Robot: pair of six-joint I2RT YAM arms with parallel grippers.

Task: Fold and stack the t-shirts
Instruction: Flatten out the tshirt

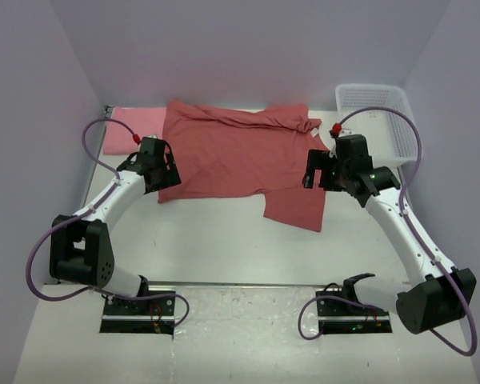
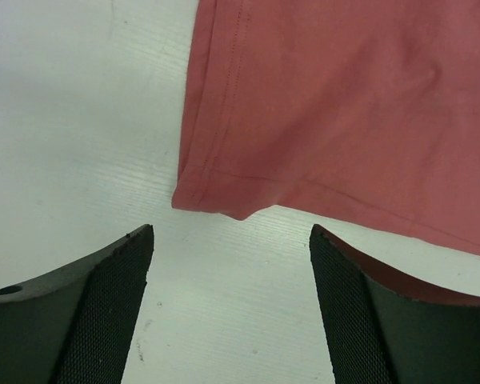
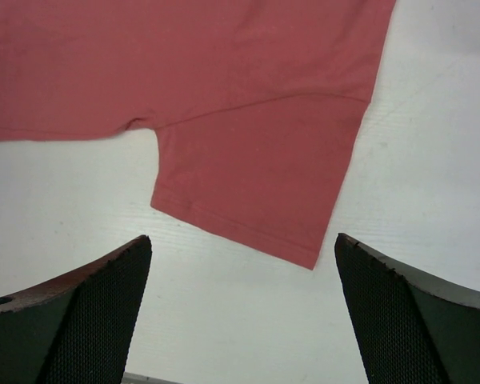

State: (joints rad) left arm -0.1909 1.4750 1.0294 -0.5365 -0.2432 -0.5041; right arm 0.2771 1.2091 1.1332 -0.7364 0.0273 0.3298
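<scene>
A brick-red t-shirt lies spread across the back of the table, one sleeve sticking out toward the front. A lighter pink t-shirt lies folded at the back left, partly under the red one. My left gripper hovers at the red shirt's left bottom corner, jaws open with bare table between them. My right gripper hangs over the right side by the sleeve, open and holding nothing.
A white plastic lattice basket stands at the back right, close behind the right arm. Purple walls enclose the table on three sides. Cables loop off both arms.
</scene>
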